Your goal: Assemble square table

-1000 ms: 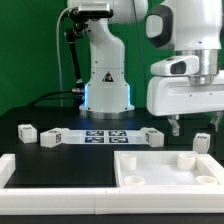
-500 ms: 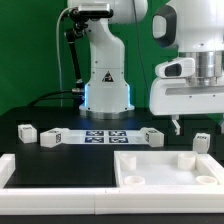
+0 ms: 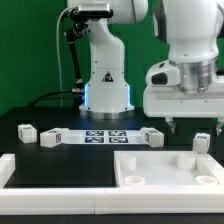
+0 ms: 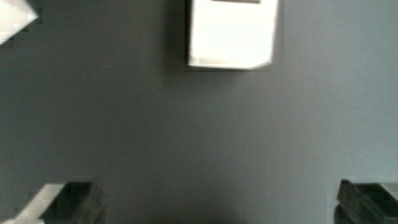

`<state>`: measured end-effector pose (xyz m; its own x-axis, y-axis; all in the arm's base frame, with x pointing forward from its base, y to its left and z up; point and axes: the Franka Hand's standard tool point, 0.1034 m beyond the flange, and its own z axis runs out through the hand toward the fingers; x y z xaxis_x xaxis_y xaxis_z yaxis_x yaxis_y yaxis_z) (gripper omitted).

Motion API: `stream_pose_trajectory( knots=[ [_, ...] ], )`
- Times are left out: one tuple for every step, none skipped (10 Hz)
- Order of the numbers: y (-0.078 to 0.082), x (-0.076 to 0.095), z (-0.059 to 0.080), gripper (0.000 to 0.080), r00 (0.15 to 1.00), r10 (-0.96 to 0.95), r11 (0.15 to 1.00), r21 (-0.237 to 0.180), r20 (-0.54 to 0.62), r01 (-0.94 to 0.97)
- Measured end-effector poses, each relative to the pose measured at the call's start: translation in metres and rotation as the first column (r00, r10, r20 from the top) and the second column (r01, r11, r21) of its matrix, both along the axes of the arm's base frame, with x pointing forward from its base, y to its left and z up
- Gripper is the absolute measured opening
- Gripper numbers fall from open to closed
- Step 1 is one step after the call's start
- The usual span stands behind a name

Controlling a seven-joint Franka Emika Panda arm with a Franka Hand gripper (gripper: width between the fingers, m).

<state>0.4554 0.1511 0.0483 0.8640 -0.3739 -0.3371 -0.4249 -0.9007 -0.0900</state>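
The white square tabletop (image 3: 150, 157), tray-like with a raised rim, lies at the front on the exterior view's right. Two tagged white legs (image 3: 25, 130) (image 3: 47, 139) lie at the left. One leg (image 3: 152, 137) lies behind the tabletop and another (image 3: 202, 142) at the far right. My gripper (image 3: 190, 126) hangs open and empty above the table near the far-right leg. In the wrist view my gripper (image 4: 219, 203) shows both dark fingertips (image 4: 68, 203) wide apart over bare black table, with a white leg block (image 4: 233, 35) lying some way beyond them.
The marker board (image 3: 105, 136) lies flat in the middle in front of the robot base (image 3: 105, 90). A long white border rail (image 3: 50, 170) lies at the front left. A white corner (image 4: 15, 20) shows at the wrist view's edge.
My gripper has turned in place, still open and empty. The parts on the table have not moved.
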Motion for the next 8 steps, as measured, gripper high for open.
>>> stream_pose_trajectory(
  knots=[
    [0.0, 0.0, -0.001, 0.0648, 0.999, 0.008, 1.0, 0.013, -0.045, -0.007],
    [-0.002, 0.0, -0.002, 0.0648, 0.996, 0.015, 1.0, 0.028, -0.083, -0.012],
    [-0.005, -0.005, -0.002, 0.0648, 0.987, 0.026, 0.998, 0.053, -0.16, -0.018],
    [-0.002, -0.005, -0.005, 0.0648, 0.975, -0.006, 0.997, 0.068, -0.22, 0.021],
    [0.007, -0.009, -0.01, 0.0648, 0.962, -0.038, 0.994, 0.087, -0.272, 0.064],
    [0.015, -0.013, -0.011, 0.0648, 0.942, -0.045, 0.99, 0.109, -0.332, 0.086],
    [0.019, -0.011, -0.011, 0.0648, 0.944, -0.035, 0.991, 0.111, -0.329, 0.076],
    [0.018, -0.011, -0.012, 0.0648, 0.944, -0.037, 0.991, 0.11, -0.329, 0.078]
  ],
)
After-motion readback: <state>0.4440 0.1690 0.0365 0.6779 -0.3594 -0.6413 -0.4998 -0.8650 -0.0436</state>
